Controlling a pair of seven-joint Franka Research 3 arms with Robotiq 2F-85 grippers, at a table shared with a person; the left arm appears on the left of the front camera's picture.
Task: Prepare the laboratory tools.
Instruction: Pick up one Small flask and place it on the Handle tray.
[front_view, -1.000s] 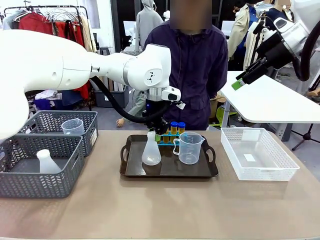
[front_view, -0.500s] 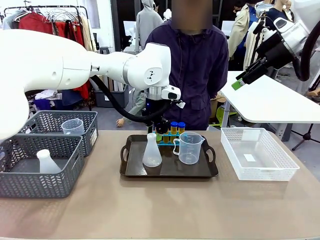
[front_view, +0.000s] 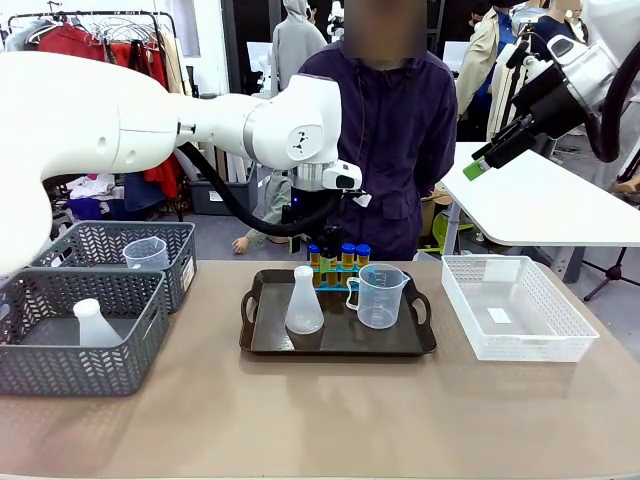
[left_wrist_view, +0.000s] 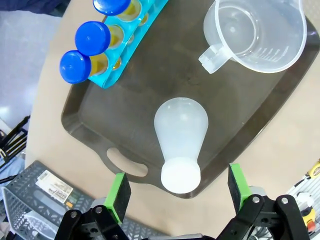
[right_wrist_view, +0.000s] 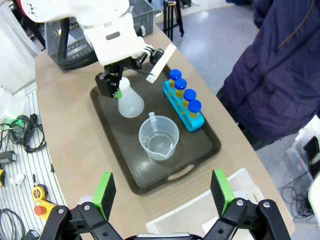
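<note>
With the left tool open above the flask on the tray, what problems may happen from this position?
1. The flask stands between the open fingers of the left tool; a sideways move might tip this narrow-necked bottle.
2. The beaker and the test tubes stand close by on the same tray, so a falling flask or a low arm may strike them.
3. The tubes hold yellow liquid; knocking the blue rack could cause a spill if a cap is loose.

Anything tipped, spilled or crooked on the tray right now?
Nothing stands out. The flask, the beaker and the rack of capped tubes all stand upright on the dark tray, with no liquid spilled.
</note>
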